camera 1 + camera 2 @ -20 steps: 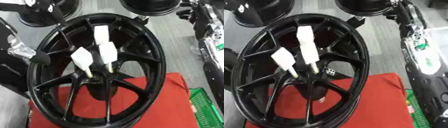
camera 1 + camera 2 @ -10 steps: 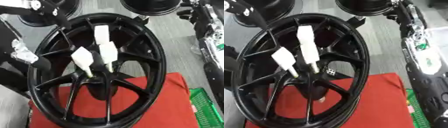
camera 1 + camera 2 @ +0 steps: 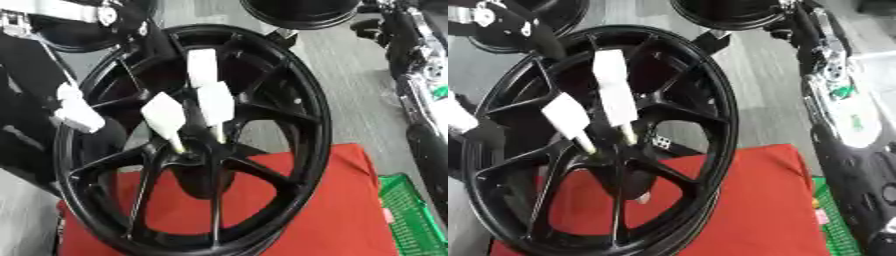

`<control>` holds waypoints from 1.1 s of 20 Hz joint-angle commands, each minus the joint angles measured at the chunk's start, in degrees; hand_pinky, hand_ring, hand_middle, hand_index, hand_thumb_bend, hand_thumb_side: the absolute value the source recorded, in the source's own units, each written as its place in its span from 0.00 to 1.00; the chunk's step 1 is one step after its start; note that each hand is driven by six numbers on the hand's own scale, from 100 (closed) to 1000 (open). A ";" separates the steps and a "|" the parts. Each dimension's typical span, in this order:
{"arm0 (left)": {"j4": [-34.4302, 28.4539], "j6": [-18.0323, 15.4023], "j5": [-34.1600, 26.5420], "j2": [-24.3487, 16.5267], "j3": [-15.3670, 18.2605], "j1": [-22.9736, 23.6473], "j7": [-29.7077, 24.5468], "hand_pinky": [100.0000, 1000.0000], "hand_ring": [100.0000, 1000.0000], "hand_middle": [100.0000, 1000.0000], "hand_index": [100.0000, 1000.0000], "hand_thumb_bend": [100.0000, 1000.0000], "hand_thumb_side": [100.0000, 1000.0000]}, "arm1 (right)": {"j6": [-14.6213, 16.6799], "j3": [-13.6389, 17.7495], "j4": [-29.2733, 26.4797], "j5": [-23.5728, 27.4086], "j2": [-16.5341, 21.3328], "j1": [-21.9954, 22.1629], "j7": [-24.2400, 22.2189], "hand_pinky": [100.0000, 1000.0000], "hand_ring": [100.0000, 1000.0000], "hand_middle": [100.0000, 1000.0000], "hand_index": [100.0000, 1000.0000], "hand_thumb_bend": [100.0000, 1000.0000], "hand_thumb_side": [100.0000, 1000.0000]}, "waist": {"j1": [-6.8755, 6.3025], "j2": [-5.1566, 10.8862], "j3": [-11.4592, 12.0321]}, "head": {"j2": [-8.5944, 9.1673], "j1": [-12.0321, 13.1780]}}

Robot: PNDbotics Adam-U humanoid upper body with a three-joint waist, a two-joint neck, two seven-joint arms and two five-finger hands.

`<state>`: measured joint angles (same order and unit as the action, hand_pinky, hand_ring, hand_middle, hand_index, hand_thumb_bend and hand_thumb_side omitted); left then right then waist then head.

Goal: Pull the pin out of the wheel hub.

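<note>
Red mat (image 3: 337, 210), hub pins (image 3: 166, 117) beside left hand (image 3: 79, 112)

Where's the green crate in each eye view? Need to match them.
Left eye view: green crate at the lower right corner, beside the red mat.
Right eye view: only a thin green strip at the right edge, behind the right arm.
Shared landmark: the black wheel.

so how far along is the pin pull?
Nothing done: white-tagged pins are all seated in the black spoked wheel hub. In hand: left arm at the rim's left, hand unclear. Right arm idle beside the wheel. Left: grip a pin, pull it out.
</note>
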<state>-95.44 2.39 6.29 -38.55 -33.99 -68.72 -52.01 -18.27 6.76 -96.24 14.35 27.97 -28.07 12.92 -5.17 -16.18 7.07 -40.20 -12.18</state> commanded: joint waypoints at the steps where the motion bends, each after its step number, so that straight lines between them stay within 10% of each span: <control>1: 0.36 -0.04 0.39 -0.18 -0.23 -1.64 0.05 0.77 0.83 0.81 0.89 0.57 0.42 | 0.02 -0.22 -0.39 -0.38 1.21 -0.96 -0.54 0.74 0.59 0.64 0.69 0.00 0.65 | 0.15 1.16 -0.11 | -0.12 -0.31; 22: 3.70 -0.23 0.69 1.86 -2.77 -2.02 0.05 0.74 0.79 0.80 0.84 0.47 0.44 | -0.16 -1.14 -0.05 -1.04 1.11 -1.22 -1.77 0.74 0.59 0.64 0.69 0.00 0.66 | 0.13 0.93 -0.30 | 0.08 -0.43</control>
<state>-91.74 2.27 6.88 -36.17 -37.03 -69.58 -52.06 -18.46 5.57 -95.89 13.67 27.97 -28.29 11.32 -5.33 -16.21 6.77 -40.21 -12.45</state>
